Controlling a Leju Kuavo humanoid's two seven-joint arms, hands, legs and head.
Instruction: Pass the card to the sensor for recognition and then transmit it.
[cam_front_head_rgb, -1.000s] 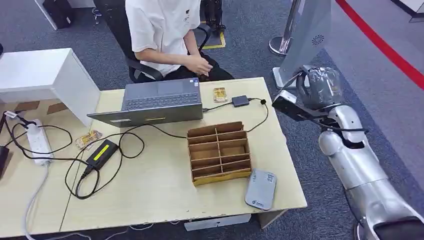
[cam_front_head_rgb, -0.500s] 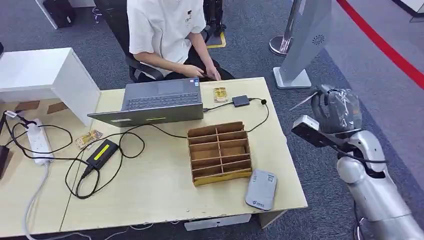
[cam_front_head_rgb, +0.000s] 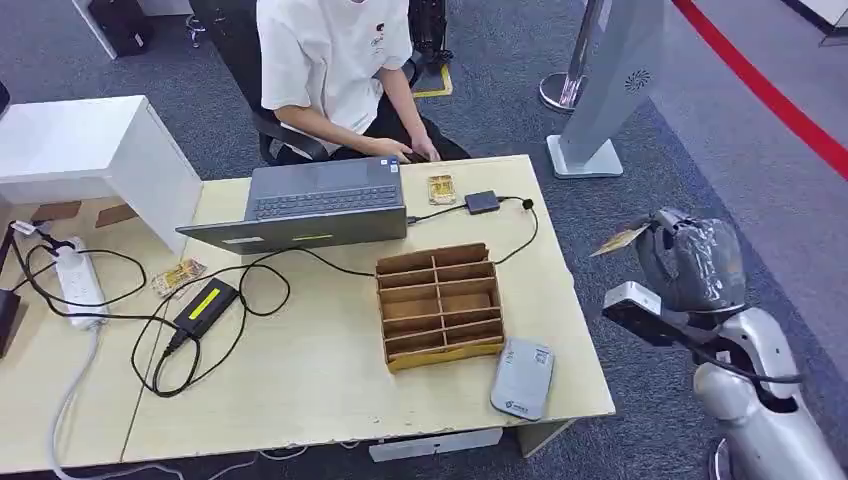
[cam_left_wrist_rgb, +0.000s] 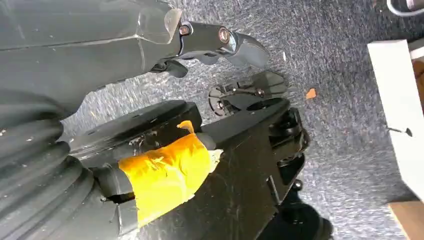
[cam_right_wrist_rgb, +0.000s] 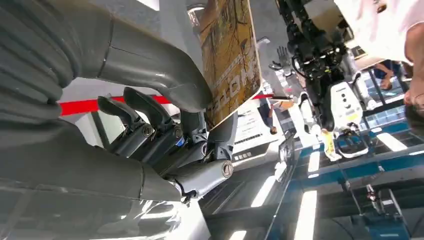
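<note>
My right hand (cam_front_head_rgb: 690, 262) hangs off the table's right side, over the carpet, and pinches a tan printed card (cam_front_head_rgb: 620, 240) that sticks out toward the table. The right wrist view shows the card (cam_right_wrist_rgb: 230, 60) close up, held between the thumb and the dark fingers (cam_right_wrist_rgb: 150, 117). A small black box (cam_front_head_rgb: 481, 201) on a cable lies at the table's far edge, with another card (cam_front_head_rgb: 440, 188) beside it. A grey flat device (cam_front_head_rgb: 521, 377) lies at the near right corner. My left hand (cam_left_wrist_rgb: 220, 42) hangs over the carpet and holds nothing.
A wooden divided box (cam_front_head_rgb: 438, 303) stands mid-table, with a laptop (cam_front_head_rgb: 310, 205) behind it. A person (cam_front_head_rgb: 330, 70) sits at the far side, hands at the laptop's edge. Cables, a power adapter (cam_front_head_rgb: 203, 304) and a power strip (cam_front_head_rgb: 75, 280) lie on the left. A white stand (cam_front_head_rgb: 600, 80) is at the far right.
My right arm has drawn back and to the right, away from the table's far corner, still holding the card. The person's hand has moved to the table's far edge.
</note>
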